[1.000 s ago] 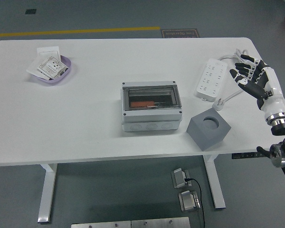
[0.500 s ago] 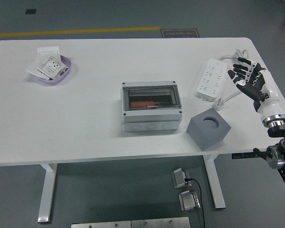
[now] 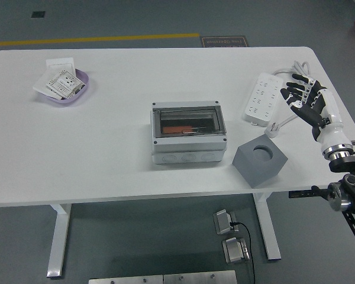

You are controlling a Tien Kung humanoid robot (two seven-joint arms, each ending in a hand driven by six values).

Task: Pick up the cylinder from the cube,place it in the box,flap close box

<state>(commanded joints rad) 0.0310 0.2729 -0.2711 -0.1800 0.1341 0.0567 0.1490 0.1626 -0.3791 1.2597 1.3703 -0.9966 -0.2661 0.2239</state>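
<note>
A grey cube (image 3: pixel 260 160) with an empty round hole in its top sits near the table's front edge, right of centre. A grey box (image 3: pixel 189 132) with its clear lid shut stands mid-table; an orange cylinder (image 3: pixel 178 129) lies inside under the lid. My right hand (image 3: pixel 305 100) hangs over the table's right edge, fingers spread and empty, beside the white power strip. The left arm is out of view.
A white power strip (image 3: pixel 263 98) with its cable and plug (image 3: pixel 274 129) lies at the right, between my hand and the cube. A purple bowl (image 3: pixel 64 87) with paper packets sits at the far left. A white card lies behind it.
My right hand has drawn slightly left and down toward the power strip, with the wrist turning more upright. The box, cube and cylinder have not moved.
</note>
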